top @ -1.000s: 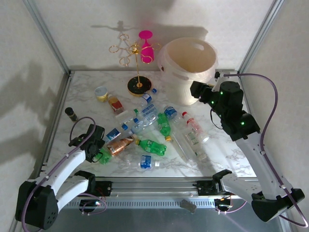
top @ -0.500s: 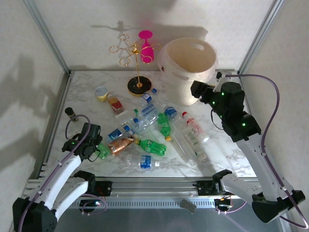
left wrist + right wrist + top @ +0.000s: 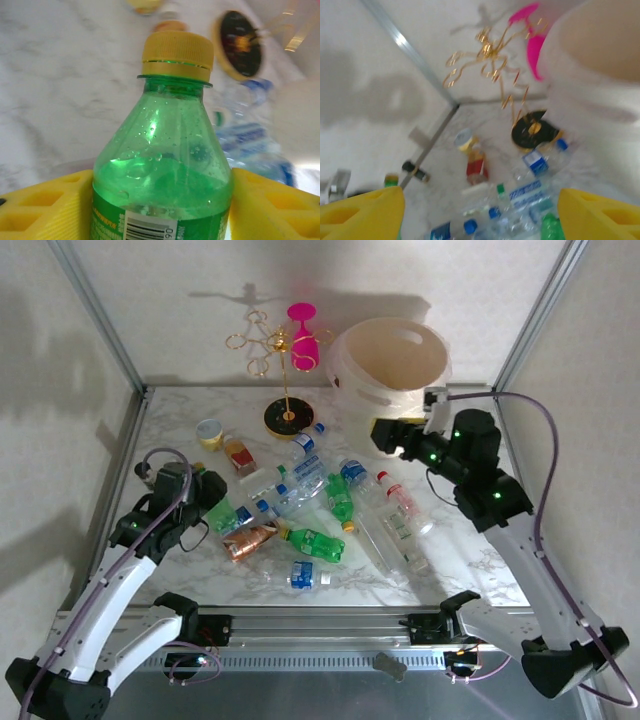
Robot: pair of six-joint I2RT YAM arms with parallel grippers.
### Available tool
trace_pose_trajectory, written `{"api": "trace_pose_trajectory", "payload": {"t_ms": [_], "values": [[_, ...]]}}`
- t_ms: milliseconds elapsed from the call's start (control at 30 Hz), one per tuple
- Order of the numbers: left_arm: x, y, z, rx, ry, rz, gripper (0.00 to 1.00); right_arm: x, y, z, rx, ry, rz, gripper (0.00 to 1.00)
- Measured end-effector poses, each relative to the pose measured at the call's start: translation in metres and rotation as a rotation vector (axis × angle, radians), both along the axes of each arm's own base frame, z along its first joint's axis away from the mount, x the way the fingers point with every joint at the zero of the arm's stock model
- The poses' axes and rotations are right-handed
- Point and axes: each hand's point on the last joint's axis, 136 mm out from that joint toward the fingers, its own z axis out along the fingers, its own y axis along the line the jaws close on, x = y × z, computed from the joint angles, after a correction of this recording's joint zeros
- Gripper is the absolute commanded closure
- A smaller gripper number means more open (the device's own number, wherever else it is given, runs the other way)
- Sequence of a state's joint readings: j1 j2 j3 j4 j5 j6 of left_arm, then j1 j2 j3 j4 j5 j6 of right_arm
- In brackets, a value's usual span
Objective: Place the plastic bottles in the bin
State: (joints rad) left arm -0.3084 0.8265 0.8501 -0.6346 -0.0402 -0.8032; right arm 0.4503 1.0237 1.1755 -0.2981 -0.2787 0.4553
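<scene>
My left gripper [image 3: 207, 503] is shut on a green plastic bottle [image 3: 165, 165] with a yellow cap, gripped around the upper part of its body between the yellow fingers [image 3: 47, 207] and held above the left side of the table. More plastic bottles lie in a pile mid-table: a green one [image 3: 315, 543], a copper-brown one [image 3: 250, 540] and clear ones [image 3: 400, 508]. The cream bin [image 3: 395, 370] stands at the far right, its wall also in the right wrist view [image 3: 600, 65]. My right gripper [image 3: 385, 435] hangs open and empty just in front of the bin, above the pile [image 3: 480, 220].
A gold wire rack [image 3: 285, 360] with a pink glass stands at the back, left of the bin. A yellow-and-white tub [image 3: 209, 432] and a small red-and-yellow bottle [image 3: 238, 454] sit far left. A dark vial [image 3: 415, 171] lies by the left frame rail.
My left gripper closed on the green bottle and carried it up and away from the near edge. My right gripper swung left from beside the bin and opened wider.
</scene>
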Motion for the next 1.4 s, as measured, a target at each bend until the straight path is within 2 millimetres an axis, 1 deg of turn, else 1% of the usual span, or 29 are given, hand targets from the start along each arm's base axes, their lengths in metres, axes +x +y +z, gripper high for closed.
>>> {"api": "trace_pose_trajectory", "payload": {"t_ms": [67,100,167,267,333,367,433,533,600,700,800,900,1033,1167,1200,1233,1267,1400], "values": [[0.007,-0.024,0.019,-0.037,-0.073,-0.110,0.40,-0.011,0.017,-0.014,0.009,0.025,0.091,0.20],[0.008,-0.036,0.027,-0.059,-0.104,-0.162,0.41,-0.017,0.024,-0.016,0.015,0.029,0.129,0.21],[0.011,-0.067,0.047,-0.115,-0.172,-0.285,0.41,-0.033,0.044,-0.019,0.025,0.035,0.226,0.22],[0.013,-0.114,0.083,-0.212,-0.286,-0.452,0.42,-0.054,0.073,-0.012,0.043,0.030,0.367,0.21],[0.011,-0.139,0.108,-0.273,-0.366,-0.547,0.42,-0.063,0.090,-0.006,0.051,0.028,0.435,0.19],[0.010,-0.148,0.119,-0.299,-0.404,-0.585,0.43,-0.068,0.099,-0.003,0.055,0.027,0.472,0.18],[0.008,-0.160,0.137,-0.334,-0.466,-0.637,0.44,-0.075,0.108,0.001,0.062,0.023,0.517,0.14],[0.004,-0.168,0.162,-0.376,-0.551,-0.688,0.43,-0.084,0.113,0.008,0.083,0.001,0.567,0.04],[-0.001,-0.173,0.177,-0.408,-0.603,-0.726,0.44,-0.089,0.115,0.015,0.099,-0.018,0.599,0.03],[-0.012,-0.181,0.196,-0.455,-0.663,-0.784,0.44,-0.097,0.119,0.025,0.120,-0.049,0.648,0.03],[-0.024,-0.189,0.211,-0.499,-0.706,-0.836,0.44,-0.104,0.124,0.032,0.142,-0.074,0.687,0.07],[-0.034,-0.195,0.221,-0.531,-0.740,-0.875,0.45,-0.108,0.133,0.034,0.159,-0.068,0.724,0.13],[-0.042,-0.201,0.229,-0.555,-0.765,-0.908,0.46,-0.109,0.144,0.031,0.177,-0.047,0.748,0.28],[-0.040,-0.204,0.227,-0.557,-0.763,-0.910,0.45,-0.110,0.146,0.037,0.203,-0.050,0.753,0.44],[-0.040,-0.204,0.228,-0.556,-0.765,-0.908,0.44,-0.109,0.146,0.039,0.207,-0.053,0.751,0.49],[-0.040,-0.204,0.229,-0.556,-0.767,-0.908,0.40,-0.109,0.146,0.039,0.210,-0.049,0.746,0.51],[-0.040,-0.204,0.230,-0.551,-0.774,-0.909,0.33,-0.109,0.146,0.039,0.213,-0.046,0.746,0.52],[-0.038,-0.206,0.232,-0.541,-0.780,-0.910,0.14,-0.106,0.145,0.040,0.214,-0.052,0.726,0.53]]}}
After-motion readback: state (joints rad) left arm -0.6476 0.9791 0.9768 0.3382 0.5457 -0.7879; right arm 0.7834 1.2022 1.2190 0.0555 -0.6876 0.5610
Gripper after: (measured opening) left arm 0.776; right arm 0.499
